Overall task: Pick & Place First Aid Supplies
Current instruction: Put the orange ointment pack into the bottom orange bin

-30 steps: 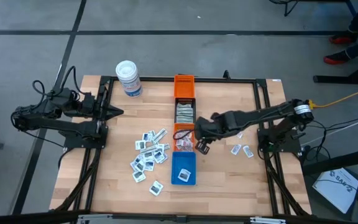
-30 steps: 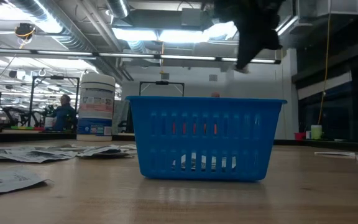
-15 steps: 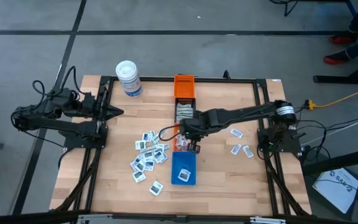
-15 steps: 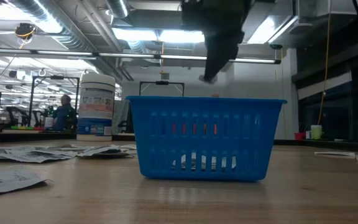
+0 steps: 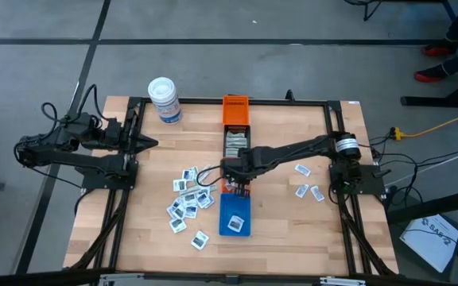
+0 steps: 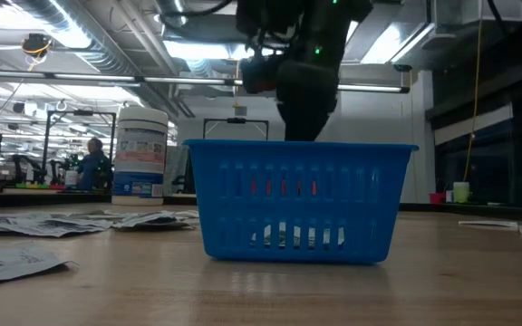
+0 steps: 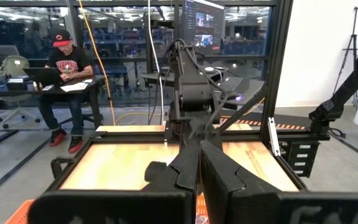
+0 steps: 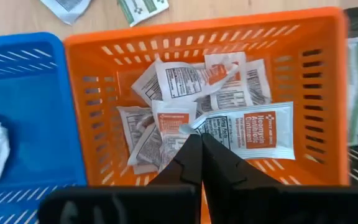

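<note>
pale wooden tabletop (image 5: 293,218), grey floor (image 5: 213,63)

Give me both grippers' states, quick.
Left gripper: shut, empty, parked at the table's left edge.
Right gripper: shut on a small white packet with red print, over the orange slotted plastic bin.

table (image 5: 293,222): pale wood | bins (image 8: 92,99): slotted plastic | packets (image 8: 247,127): glossy
</note>
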### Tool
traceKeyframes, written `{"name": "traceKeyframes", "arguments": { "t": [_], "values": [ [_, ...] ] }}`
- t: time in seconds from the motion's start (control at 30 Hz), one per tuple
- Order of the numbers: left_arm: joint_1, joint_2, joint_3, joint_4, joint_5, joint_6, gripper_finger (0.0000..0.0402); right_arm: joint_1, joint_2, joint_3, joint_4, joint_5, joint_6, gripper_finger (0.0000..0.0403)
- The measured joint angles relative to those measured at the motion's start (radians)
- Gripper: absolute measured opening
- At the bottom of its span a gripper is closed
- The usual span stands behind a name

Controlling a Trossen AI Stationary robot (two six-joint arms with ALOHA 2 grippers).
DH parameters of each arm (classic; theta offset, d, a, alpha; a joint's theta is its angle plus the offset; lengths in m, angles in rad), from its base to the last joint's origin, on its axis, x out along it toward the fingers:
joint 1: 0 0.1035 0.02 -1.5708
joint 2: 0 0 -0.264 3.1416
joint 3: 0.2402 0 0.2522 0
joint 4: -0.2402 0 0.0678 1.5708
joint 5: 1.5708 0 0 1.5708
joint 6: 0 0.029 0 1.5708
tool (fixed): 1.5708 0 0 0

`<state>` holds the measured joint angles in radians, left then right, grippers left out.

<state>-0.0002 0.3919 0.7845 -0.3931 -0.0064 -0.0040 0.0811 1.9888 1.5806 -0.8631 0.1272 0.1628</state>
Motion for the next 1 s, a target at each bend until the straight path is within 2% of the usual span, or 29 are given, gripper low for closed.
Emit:
{"name": "traceKeyframes", "arguments": {
  "t": [0.13,0.3,0.47,0.73,0.87,1.0],
  "values": [
    [0.000,0.000,0.000,0.000,0.000,0.000,0.0008,0.000,0.027,0.000,0.001,-0.001,-0.013,0.0005],
    [0.000,0.000,0.000,0.000,0.000,0.000,0.0012,0.000,0.029,0.000,0.027,-0.058,-0.013,0.0023],
    [0.000,0.000,0.000,0.000,0.000,0.000,0.0012,0.001,0.029,0.000,0.043,-0.099,-0.013,0.0081],
    [0.000,0.000,0.000,0.000,0.000,0.000,0.0013,0.000,-0.005,0.000,0.052,-0.102,-0.001,0.0195],
    [0.000,0.000,0.000,0.000,0.000,0.000,0.0011,0.000,-0.053,0.000,0.053,-0.095,0.029,0.0229],
    [0.000,0.000,0.000,0.000,0.000,0.000,0.0008,0.000,-0.105,0.000,0.050,-0.095,0.088,0.0242]
  ]
}}
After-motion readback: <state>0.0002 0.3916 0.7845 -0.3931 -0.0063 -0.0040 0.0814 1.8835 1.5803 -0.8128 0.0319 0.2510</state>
